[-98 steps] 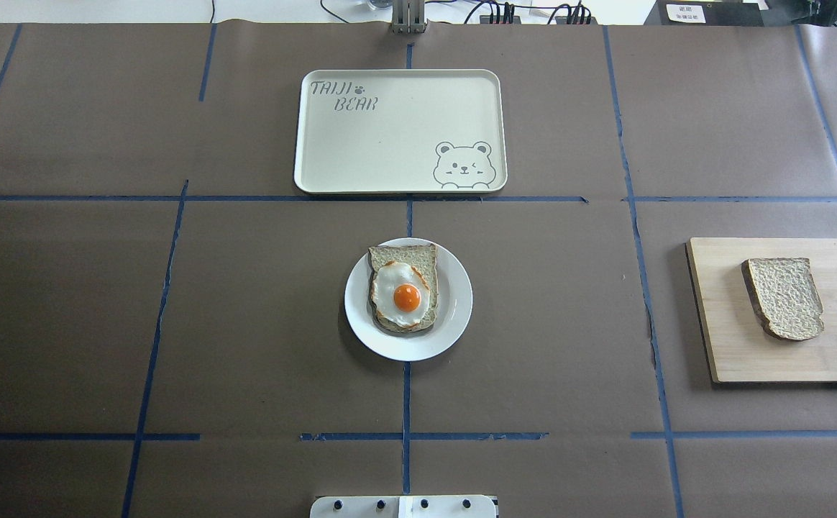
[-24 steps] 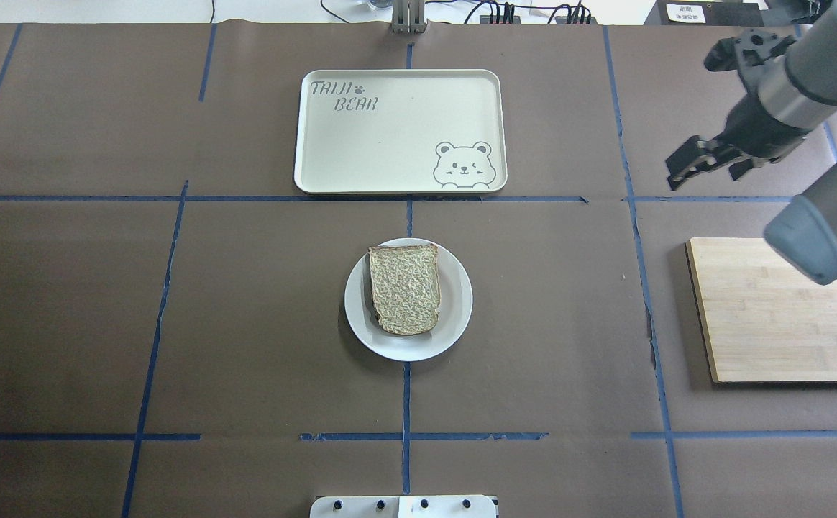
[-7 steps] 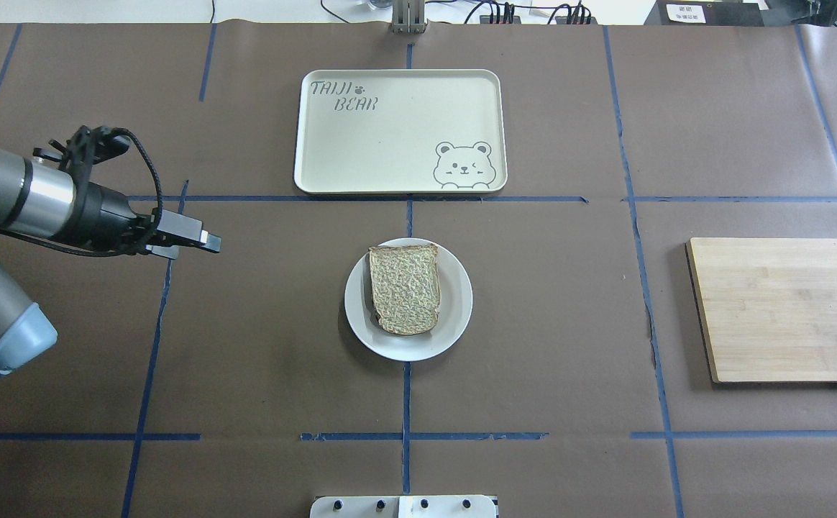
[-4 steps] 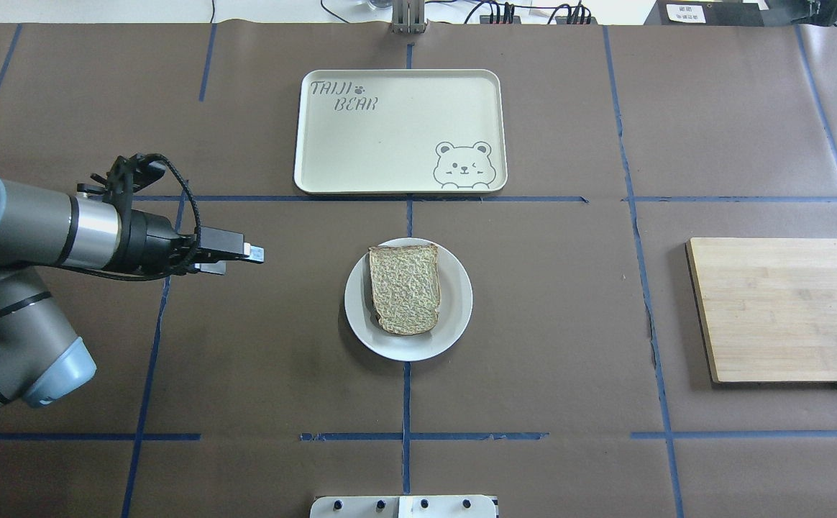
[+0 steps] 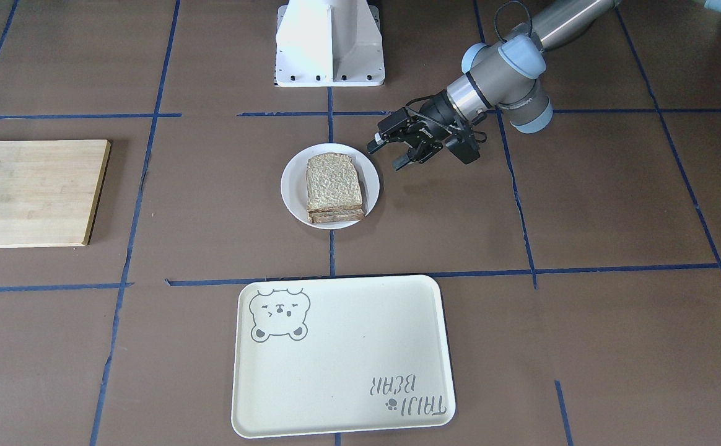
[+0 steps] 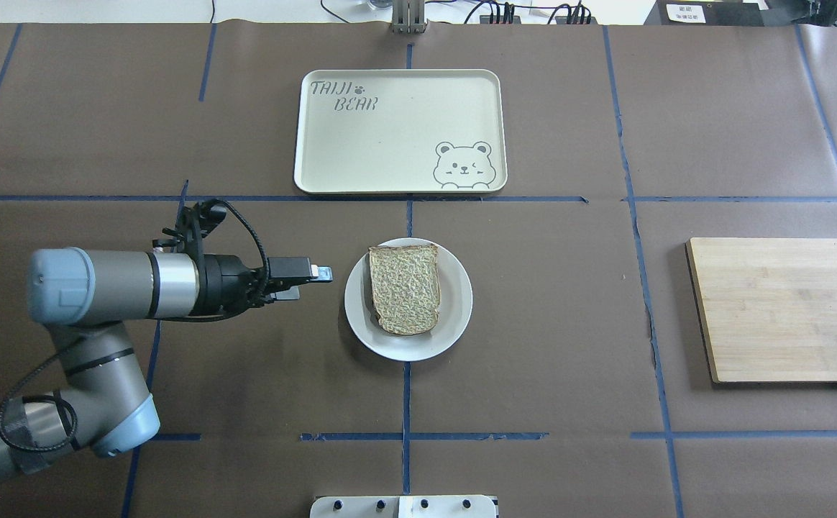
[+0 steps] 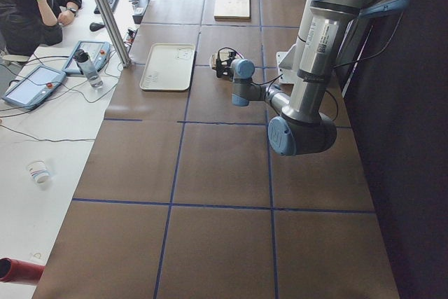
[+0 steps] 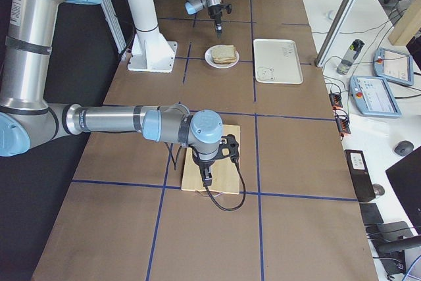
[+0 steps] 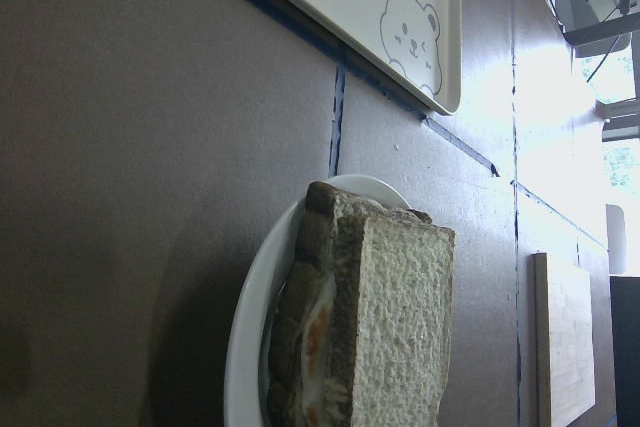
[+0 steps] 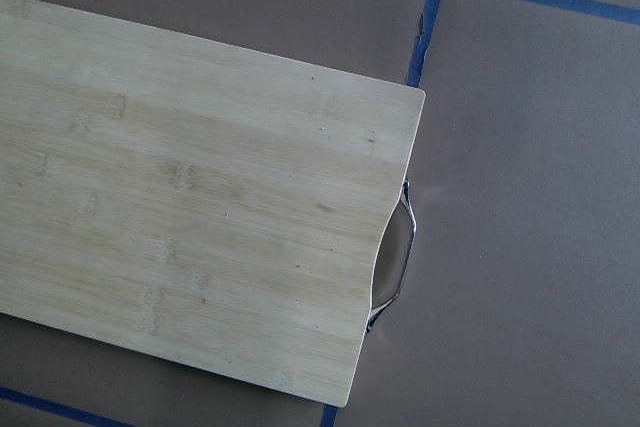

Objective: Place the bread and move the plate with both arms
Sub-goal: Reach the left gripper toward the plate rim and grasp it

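Observation:
The pale bread [image 6: 404, 288] lies on top of the egg slice on the white plate [image 6: 454, 316] at the table's middle. In the front view the bread [image 5: 334, 179] tops the stack on the plate [image 5: 292, 186]. My left gripper [image 6: 316, 282] is just left of the plate's rim, low over the table; in the front view the left gripper [image 5: 383, 157] is open and empty. The left wrist view shows the bread [image 9: 400, 327] and the plate's rim [image 9: 245, 347] close ahead. My right gripper [image 8: 207, 176] hangs over the wooden board; I cannot tell if it is open.
The cream bear tray [image 6: 397, 129] lies beyond the plate, also low in the front view [image 5: 342, 359]. A bare wooden cutting board [image 6: 785, 309] lies at the right, filling the right wrist view [image 10: 200, 227]. The white pedestal [image 5: 329, 43] stands at the robot's edge.
My left arm has moved right toward the plate, its gripper now near the rim. Earlier the bread went from the board onto the egg slice and the right arm drew back.

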### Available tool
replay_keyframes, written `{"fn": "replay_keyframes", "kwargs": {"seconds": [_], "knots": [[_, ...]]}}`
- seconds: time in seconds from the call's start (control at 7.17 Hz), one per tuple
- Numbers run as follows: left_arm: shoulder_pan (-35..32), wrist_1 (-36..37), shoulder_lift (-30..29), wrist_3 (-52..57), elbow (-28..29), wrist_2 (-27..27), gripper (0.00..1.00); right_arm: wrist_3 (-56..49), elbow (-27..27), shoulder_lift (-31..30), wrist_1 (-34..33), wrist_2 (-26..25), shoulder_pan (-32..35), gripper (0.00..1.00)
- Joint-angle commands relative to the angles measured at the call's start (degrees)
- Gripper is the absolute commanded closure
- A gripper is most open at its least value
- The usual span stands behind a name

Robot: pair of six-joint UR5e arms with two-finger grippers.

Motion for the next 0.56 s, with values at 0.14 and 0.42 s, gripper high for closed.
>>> {"fn": "replay_keyframes", "kwargs": {"seconds": [0.14, 0.42], "knots": [[1.45, -0.21, -2.20, -0.20, 3.94, 1.91, 0.05, 0.00, 0.00, 0.00, 0.00, 0.00, 0.00, 0.00], [1.80, -0.21, -2.99, -0.20, 5.52, 1.91, 0.43, 0.00, 0.09, 0.00, 0.00, 0.00, 0.00, 0.00]]}}
